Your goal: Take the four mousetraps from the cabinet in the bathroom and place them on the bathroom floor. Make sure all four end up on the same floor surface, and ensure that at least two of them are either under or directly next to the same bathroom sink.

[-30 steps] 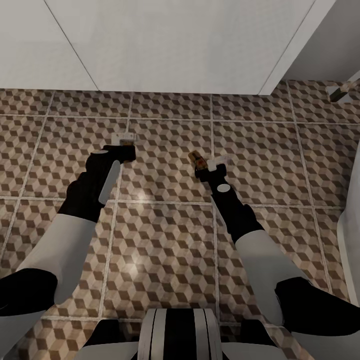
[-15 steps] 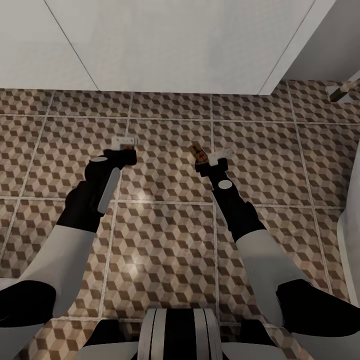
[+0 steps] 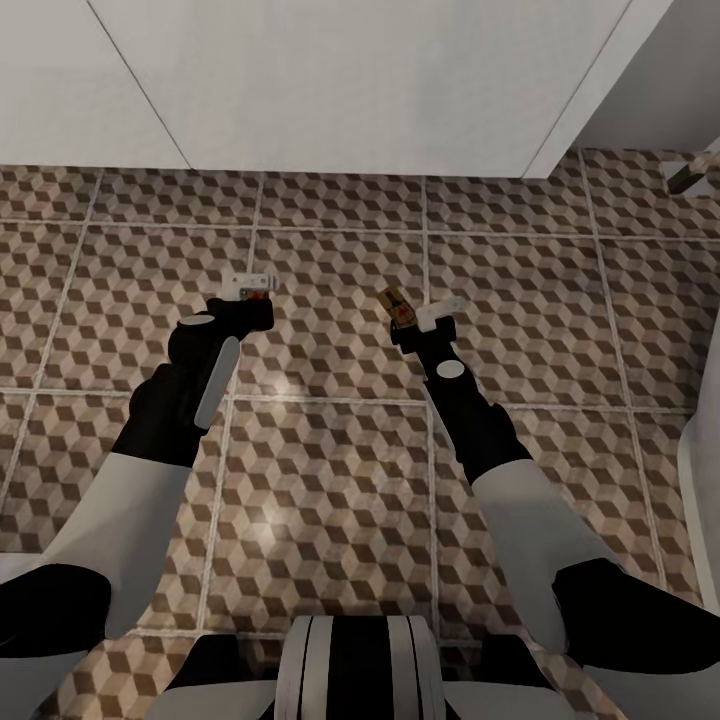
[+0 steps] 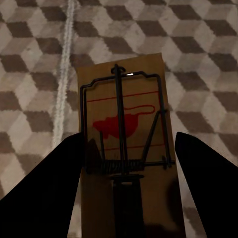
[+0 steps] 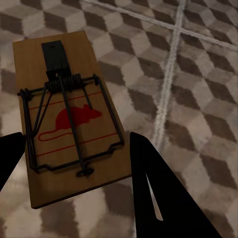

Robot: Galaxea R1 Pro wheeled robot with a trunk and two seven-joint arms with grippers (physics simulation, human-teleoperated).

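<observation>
Both grippers hang low over the bathroom floor [image 3: 330,470], in front of the white vanity [image 3: 350,90]. On the left side, the left gripper [image 3: 250,285] has a mousetrap [image 4: 125,134] between its two fingers [image 4: 47,198] and is closed on it. On the right side, the right gripper [image 3: 420,312] has its fingers [image 5: 158,198] spread apart, and a second mousetrap [image 5: 67,116] is between them; whether this one rests on the tiles, I cannot tell.
</observation>
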